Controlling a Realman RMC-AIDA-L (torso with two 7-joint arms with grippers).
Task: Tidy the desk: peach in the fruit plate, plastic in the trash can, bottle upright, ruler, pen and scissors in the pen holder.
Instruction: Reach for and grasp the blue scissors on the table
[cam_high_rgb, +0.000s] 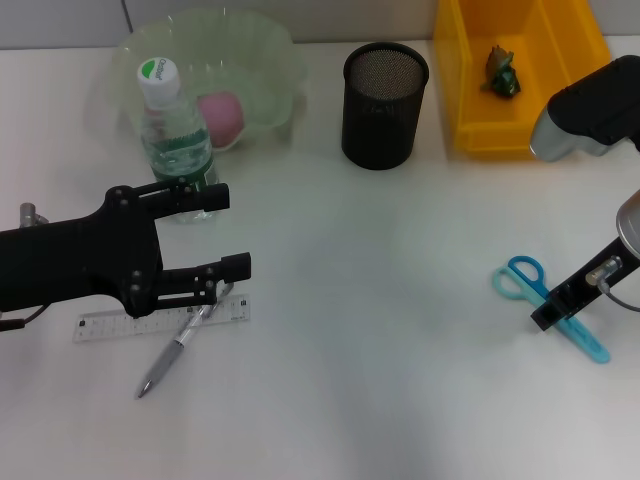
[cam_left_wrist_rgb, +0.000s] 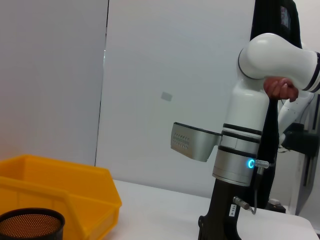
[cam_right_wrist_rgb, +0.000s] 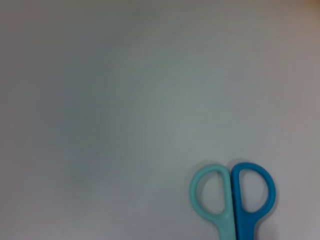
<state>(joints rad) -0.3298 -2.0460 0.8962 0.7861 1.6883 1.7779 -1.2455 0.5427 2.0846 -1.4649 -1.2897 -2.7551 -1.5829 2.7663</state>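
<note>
A water bottle (cam_high_rgb: 175, 135) with a white cap stands upright in front of the green fruit plate (cam_high_rgb: 270, 60), which holds a pink peach (cam_high_rgb: 222, 115). My left gripper (cam_high_rgb: 228, 232) is open and empty, just in front of the bottle and above the clear ruler (cam_high_rgb: 110, 326) and the silver pen (cam_high_rgb: 172, 352). The black mesh pen holder (cam_high_rgb: 385, 105) (cam_left_wrist_rgb: 30, 225) stands at the back middle. Blue scissors (cam_high_rgb: 545, 300) (cam_right_wrist_rgb: 232, 197) lie at the right, with my right gripper (cam_high_rgb: 557, 305) over their blades. A plastic wrapper (cam_high_rgb: 500, 70) lies in the yellow bin (cam_high_rgb: 455, 90).
The yellow bin (cam_left_wrist_rgb: 70, 192) stands at the back right, next to the pen holder. The right arm's silver and white body (cam_left_wrist_rgb: 245, 145) rises over the table's right side. The white table (cam_high_rgb: 380, 330) stretches between the two grippers.
</note>
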